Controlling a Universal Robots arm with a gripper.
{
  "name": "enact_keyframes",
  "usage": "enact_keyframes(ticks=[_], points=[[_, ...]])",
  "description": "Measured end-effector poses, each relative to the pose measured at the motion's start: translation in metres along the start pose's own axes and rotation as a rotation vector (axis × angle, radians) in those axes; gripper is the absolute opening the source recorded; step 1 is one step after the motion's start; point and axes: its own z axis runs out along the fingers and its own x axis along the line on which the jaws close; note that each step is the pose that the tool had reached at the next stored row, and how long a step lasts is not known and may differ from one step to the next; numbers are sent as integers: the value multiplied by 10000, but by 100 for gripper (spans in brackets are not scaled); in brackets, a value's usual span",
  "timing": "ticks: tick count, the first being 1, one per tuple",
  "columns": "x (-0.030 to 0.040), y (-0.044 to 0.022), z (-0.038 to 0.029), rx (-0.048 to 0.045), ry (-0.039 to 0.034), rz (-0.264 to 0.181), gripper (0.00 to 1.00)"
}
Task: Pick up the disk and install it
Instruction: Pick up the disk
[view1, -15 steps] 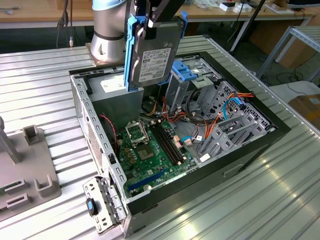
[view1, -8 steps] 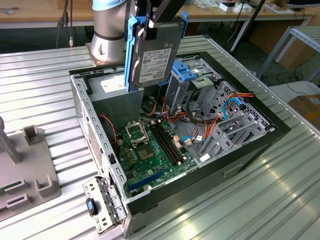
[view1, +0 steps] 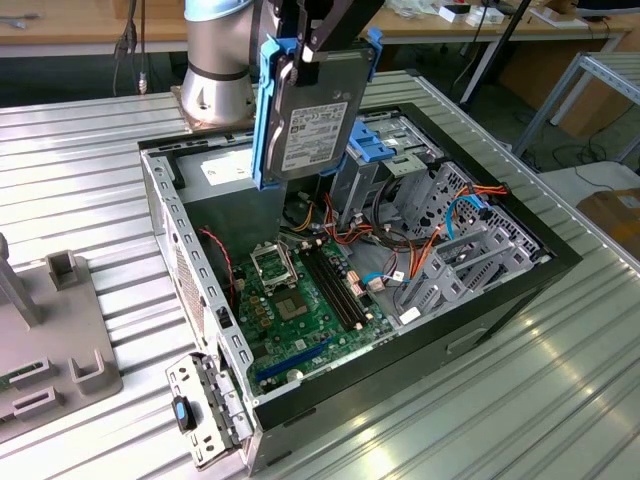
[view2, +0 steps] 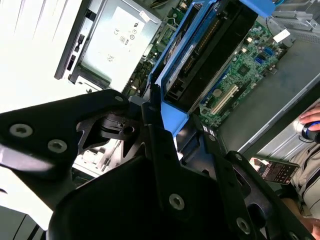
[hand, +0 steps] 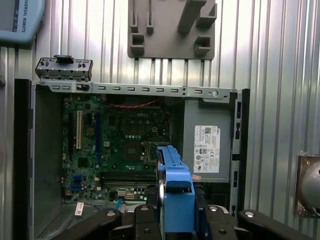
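Above the open computer case (view1: 470, 330), the gripper (view1: 305, 60) holds the disk (view1: 318, 125) up in the air. Its jaws are clamped on the disk near the upper end, one black finger (view1: 297, 62) pressed on the labelled face and the other behind it. The disk hangs on end, nearly upright and leaning a little, with its silver-grey body framed by bright blue carrier rails. Its white label is turned toward the exterior camera. In the first wrist view it appears edge-on, the blue rail between the two black fingers. There it sits over the line where the green motherboard (hand: 120, 145) meets the grey power supply (hand: 207, 150).

The case lies on its side with the cover off, on a ribbed metal table (view1: 90, 170). Inside it, to the exterior view's right of the disk, stands the upright grey drive cage (view1: 365, 185) with a blue latch (view1: 380, 140) on top. The disk is just beside the cage in that view and not in it; I cannot tell whether they touch. Orange, red and blue cables (view1: 440, 235) trail between the cage and further grey bays. The arm's silver base (view1: 215, 70) stands on the table behind the case. A grey fixture (view1: 60, 340) lies on the table at the exterior view's left, well apart from the case. A hinged slot bracket (view1: 205, 405) sticks out at the case's near corner. In the second wrist view a person's hand (view2: 311, 120) shows beyond the case, with a phone (view2: 277, 171) near it
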Motion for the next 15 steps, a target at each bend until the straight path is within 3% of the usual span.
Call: enact_keyframes(ticks=[4,15], points=[[49,2,0,0,0,0,36],[98,4,0,0,0,0,36]])
